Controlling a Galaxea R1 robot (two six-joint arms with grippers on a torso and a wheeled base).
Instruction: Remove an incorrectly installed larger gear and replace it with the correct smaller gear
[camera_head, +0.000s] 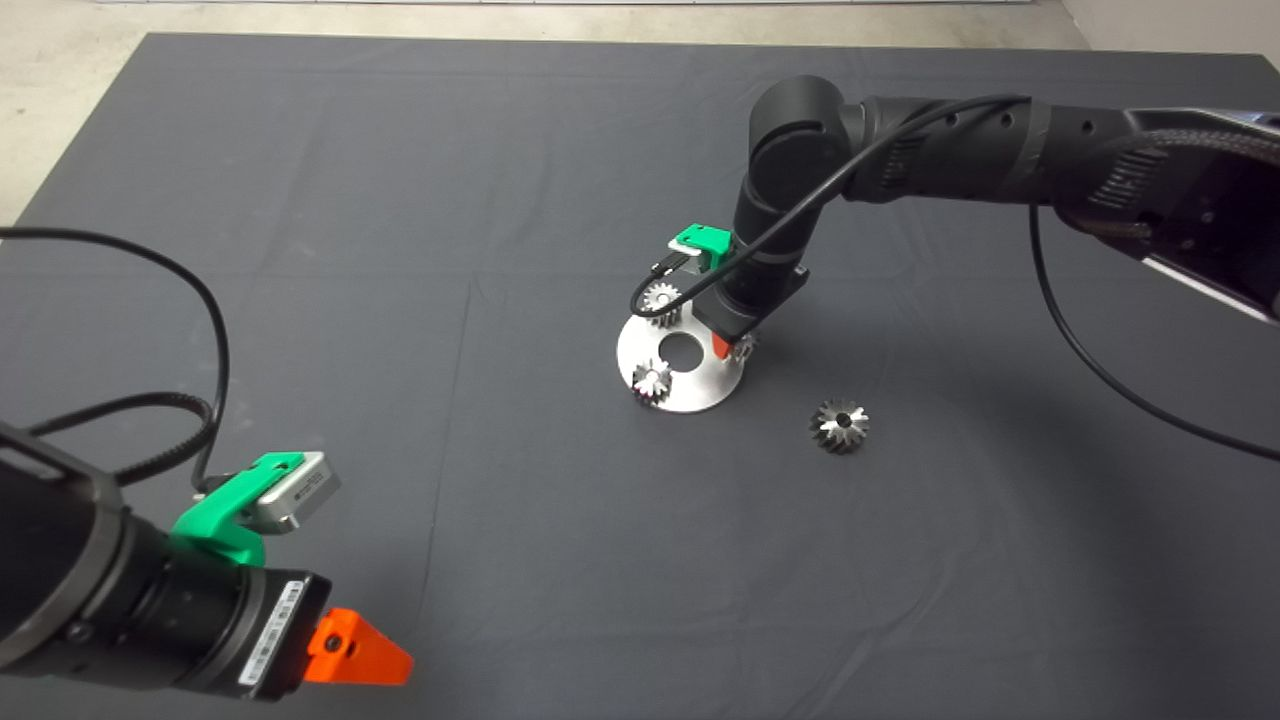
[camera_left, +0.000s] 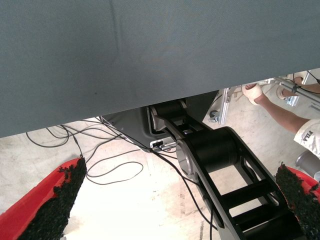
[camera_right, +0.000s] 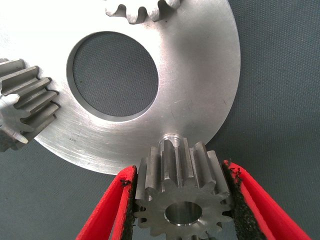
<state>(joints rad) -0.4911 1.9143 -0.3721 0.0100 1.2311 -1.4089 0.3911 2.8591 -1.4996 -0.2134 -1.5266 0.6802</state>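
Note:
My right gripper (camera_head: 733, 347) is down at the near-right rim of the round steel plate (camera_head: 700, 395). It is shut on the smaller gear (camera_right: 182, 195), a fine-toothed gear with a round bore, held between both black pads. In the right wrist view the gear hangs tilted, just off a small round peg or hole (camera_right: 170, 136) near the plate's edge (camera_right: 210, 75). The larger gear (camera_head: 840, 425), flared with big teeth, lies alone on the mat to the right of the plate. My left gripper (camera_head: 385, 655) is parked at the lower left, open and empty.
Two silver small gears (camera_head: 660, 298) (camera_head: 651, 380) stand on the plate around its centre hole (camera_head: 680, 349). The left wrist view shows the mat's edge, floor cables (camera_left: 110, 170), a black arm frame and a person's arm (camera_left: 280, 112).

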